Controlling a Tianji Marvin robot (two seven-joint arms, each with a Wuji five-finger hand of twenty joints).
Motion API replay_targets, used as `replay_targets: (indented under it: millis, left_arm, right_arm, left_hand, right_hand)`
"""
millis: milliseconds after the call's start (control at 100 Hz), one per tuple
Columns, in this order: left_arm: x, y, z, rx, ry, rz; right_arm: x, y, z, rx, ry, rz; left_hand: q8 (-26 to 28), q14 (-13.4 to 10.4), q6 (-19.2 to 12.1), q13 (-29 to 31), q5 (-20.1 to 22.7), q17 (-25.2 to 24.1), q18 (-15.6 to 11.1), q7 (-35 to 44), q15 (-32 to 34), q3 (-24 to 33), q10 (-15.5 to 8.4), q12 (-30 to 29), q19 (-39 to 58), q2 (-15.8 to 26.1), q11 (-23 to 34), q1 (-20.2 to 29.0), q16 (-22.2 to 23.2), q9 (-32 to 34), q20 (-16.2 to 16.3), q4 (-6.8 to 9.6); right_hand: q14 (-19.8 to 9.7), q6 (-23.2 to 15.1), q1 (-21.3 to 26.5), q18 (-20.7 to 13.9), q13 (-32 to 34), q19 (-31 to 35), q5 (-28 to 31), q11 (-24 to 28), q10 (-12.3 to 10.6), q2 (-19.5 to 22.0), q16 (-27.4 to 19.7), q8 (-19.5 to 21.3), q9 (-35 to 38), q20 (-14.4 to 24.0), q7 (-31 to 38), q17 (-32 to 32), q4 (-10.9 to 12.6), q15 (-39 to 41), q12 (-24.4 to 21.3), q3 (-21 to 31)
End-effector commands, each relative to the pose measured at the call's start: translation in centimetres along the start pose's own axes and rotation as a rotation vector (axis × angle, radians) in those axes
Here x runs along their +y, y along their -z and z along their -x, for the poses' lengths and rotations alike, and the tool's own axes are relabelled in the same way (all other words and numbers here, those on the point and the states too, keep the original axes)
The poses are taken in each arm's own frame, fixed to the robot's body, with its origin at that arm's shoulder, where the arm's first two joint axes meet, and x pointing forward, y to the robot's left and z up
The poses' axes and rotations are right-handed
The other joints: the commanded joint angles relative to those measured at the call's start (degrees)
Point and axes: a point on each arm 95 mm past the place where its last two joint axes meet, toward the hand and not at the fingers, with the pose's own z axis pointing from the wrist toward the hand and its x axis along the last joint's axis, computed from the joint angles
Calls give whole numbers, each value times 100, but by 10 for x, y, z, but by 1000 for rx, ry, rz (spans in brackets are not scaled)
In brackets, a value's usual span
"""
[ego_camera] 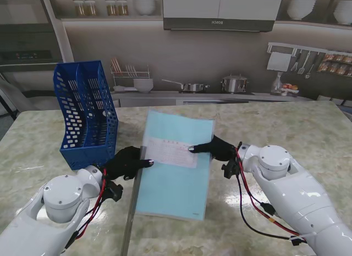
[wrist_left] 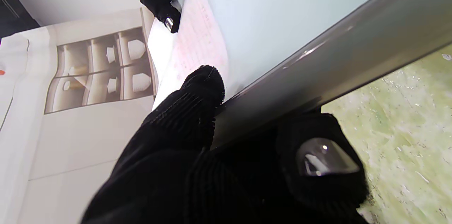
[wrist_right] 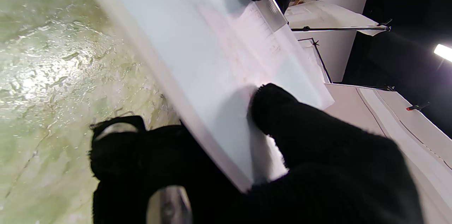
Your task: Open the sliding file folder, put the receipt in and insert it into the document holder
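The light blue file folder [ego_camera: 176, 173] is held off the table between both hands, its grey slide bar [ego_camera: 133, 203] along its left edge. A pinkish receipt [ego_camera: 171, 151] lies across the folder's upper half. My left hand [ego_camera: 127, 162], in a black glove, is pinched on the bar and folder edge [wrist_left: 317, 65], thumb on top. Black-gloved as well, my right hand [ego_camera: 219, 149] grips the folder's right edge [wrist_right: 212, 86], one fingertip resting on the receipt. The blue mesh document holder [ego_camera: 87, 113] stands upright at the left, beyond my left hand.
The table [ego_camera: 286, 129] is green-veined marble. Red and black cables hang from both forearms. Behind the table's far edge is a kitchen backdrop with a dish rack and pots.
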Motion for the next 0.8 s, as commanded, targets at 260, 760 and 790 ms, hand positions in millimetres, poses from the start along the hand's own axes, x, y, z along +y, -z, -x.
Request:
replay_targets:
  millis: [260,760,790]
  left_arm:
    - [0,-1,-14,48,-12,16]
    - [-4,-4,-27,56,-18,-2]
    - [-4,-4,-28,56,-17,-4]
  right_arm:
    - [-10,-5,6,-15,-4,-60]
    - [-15,-6,5,-21,35,-116]
    - [-15,-6,5,-21,37,-118]
  left_hand:
    - [-237,662,178,852,160,-68,-935,-302,1162,122,-102,-207,1088,1210,232,941,89,497,-160,-191]
    - [-239,624,231,913,158,-59,-1071,-308,1229,161,-86,-257,1093,1199,295,941,11,503,-163,-187]
    - [-239,625,243,915,163,-59,-1073,-308,1231,168,-78,-259,1094,1199,297,941,8,504,-163,-185]
  right_hand:
    - [-416,-1336,874,-511,38,1446,935,751,1124,265,124,543,408,-17,1048,400,763,386,128,1048]
    - [-336,-1294,874,-417,34,1446,1016,732,1163,206,146,655,445,-9,989,418,757,392,125,1130]
    - [-333,-1292,874,-415,34,1445,1022,730,1167,204,146,661,445,-9,987,418,756,391,125,1132]
